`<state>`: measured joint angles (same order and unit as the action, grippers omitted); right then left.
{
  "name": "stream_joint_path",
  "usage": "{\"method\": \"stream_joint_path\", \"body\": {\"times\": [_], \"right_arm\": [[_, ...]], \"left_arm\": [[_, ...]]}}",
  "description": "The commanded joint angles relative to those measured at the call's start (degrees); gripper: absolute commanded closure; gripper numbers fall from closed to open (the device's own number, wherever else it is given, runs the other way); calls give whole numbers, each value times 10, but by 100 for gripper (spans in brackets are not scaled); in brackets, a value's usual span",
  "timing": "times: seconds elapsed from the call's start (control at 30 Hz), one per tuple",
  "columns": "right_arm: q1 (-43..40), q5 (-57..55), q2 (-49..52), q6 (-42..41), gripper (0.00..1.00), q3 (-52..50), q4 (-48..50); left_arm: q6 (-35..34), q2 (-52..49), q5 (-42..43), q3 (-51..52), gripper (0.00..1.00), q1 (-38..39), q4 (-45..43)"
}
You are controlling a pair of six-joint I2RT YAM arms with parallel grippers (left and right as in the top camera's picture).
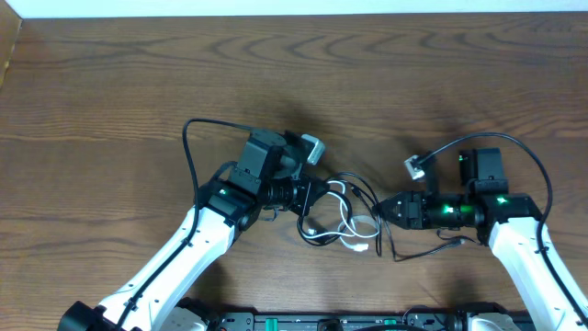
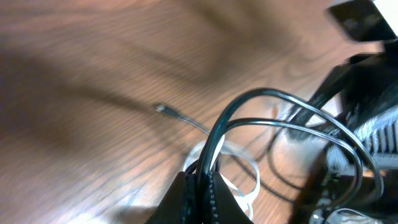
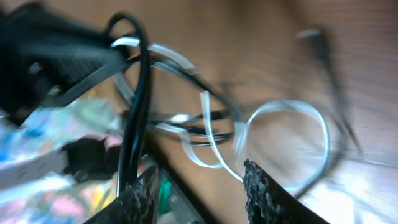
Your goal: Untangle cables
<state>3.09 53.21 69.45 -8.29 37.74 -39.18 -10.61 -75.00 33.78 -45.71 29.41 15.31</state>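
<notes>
The tangle hangs from the left gripper above the table (image 1: 110, 83) about mid-width, close to the edge where both arms are mounted, right between the two grippers. The left gripper (image 2: 202, 182) is clamped shut on a pair of black cables (image 2: 210, 152), which arc up out of its fingers toward the other arm. The white cable (image 3: 208, 127) hangs looped above the wood underneath, with black strands crossing through its loops. A small plug (image 2: 163, 109) on a thin black lead lies free on the wood beyond the knot.

The right gripper (image 3: 200, 169) has its fingers partway apart and, as far as its wrist view shows, nothing pinched between them. One black strand runs down just beside one finger and the white loops lie past the tips. It's blurry, so whether anything touches is anyone's guess.

It reads like a regrasp moment. The left should probably act as the anchor while the right picks one strand only, ideally the white one since it's easy to tell apart. It should grab near a crossing, not mid-loop, then draw away from the left arm slowly and low. If the whole bundle starts dragging along, that's the cue to let go and pick another spot; yanking just tightens things.
</notes>
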Motion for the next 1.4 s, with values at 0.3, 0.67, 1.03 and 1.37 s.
{"method": "stream_joint_path", "body": {"times": [0.3, 0.67, 1.03, 1.37], "right_arm": [[-13, -276, -9, -62, 51, 1, -28], [-13, -257, -10, 28, 48, 176, -165], [1, -12, -10, 217, 36, 175, -228], [58, -19, -9, 216, 27, 128, -191]], "left_arm": [[-9, 1, -34, -3, 93, -1, 5], [248, 1, 181, -4, 92, -1, -19], [269, 0, 166, -3, 92, -1, -9], [312, -3, 294, -3, 92, -1, -10]]}}
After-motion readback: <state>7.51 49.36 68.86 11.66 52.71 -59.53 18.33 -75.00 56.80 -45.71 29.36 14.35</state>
